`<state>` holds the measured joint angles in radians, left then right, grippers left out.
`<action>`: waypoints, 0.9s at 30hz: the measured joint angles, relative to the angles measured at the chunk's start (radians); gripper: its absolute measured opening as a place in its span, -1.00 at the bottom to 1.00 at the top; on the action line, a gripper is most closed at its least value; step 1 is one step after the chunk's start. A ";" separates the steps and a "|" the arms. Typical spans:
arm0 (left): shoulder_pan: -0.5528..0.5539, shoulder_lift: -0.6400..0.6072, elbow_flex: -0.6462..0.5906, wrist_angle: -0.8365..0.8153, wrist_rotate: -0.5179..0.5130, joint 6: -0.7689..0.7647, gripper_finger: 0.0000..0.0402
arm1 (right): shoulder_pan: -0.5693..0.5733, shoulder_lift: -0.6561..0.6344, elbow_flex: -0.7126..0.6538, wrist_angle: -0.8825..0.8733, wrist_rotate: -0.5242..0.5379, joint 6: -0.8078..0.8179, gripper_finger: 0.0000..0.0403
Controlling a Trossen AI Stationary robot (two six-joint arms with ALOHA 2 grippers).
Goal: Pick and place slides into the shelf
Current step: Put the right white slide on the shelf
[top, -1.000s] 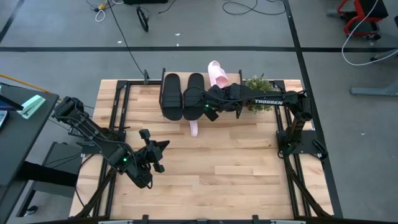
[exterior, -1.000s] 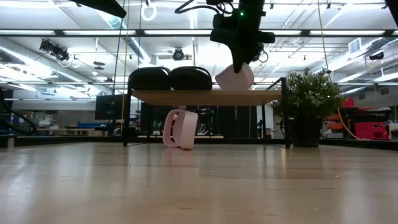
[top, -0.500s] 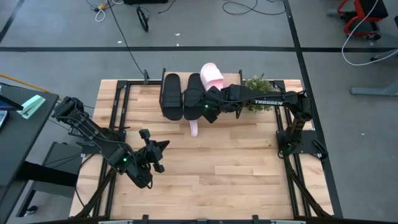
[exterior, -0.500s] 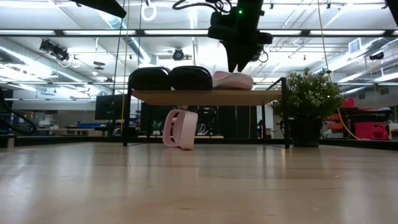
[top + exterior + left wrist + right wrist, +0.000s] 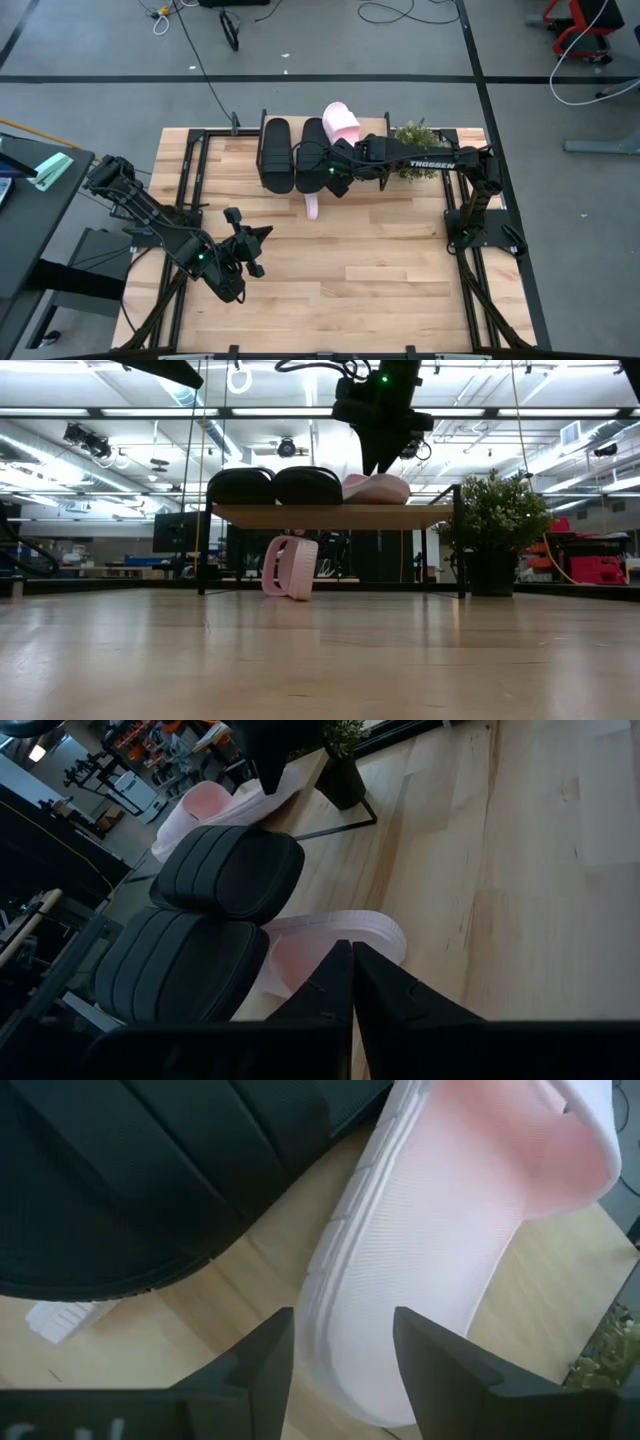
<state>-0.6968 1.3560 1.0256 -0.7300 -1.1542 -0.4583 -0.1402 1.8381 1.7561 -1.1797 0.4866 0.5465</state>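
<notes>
Right claw hung released just above the pink slide lying on the shelf beside two black slides. Another pink slide stood on edge on the counter under the shelf. Left claw waited clenched, empty, well apart.

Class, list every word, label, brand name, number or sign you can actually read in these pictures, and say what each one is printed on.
"TROSSEN": white letters on the forearm of the right arm, seen in the high view.
No other text can be read: the slides, the shelf and the room behind show no legible labels or numbers.
</notes>
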 joint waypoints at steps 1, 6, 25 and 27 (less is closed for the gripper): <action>0.000 0.000 0.000 0.000 0.000 0.000 -0.93 | 0.002 0.000 0.000 0.000 -0.006 -0.001 -0.12; 0.000 0.000 0.000 -0.001 0.000 0.000 -0.90 | 0.012 0.000 0.000 -0.022 -0.030 -0.017 -0.13; 0.000 0.000 0.000 -0.002 0.000 0.000 -0.90 | 0.085 0.000 0.000 -0.166 0.087 -0.499 -0.13; 0.000 0.000 0.000 -0.002 0.000 0.000 -0.88 | 0.079 0.000 0.000 -0.166 0.095 -0.500 -0.13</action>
<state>-0.6968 1.3560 1.0256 -0.7322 -1.1542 -0.4583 -0.0615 1.8385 1.7557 -1.3462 0.5818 0.0464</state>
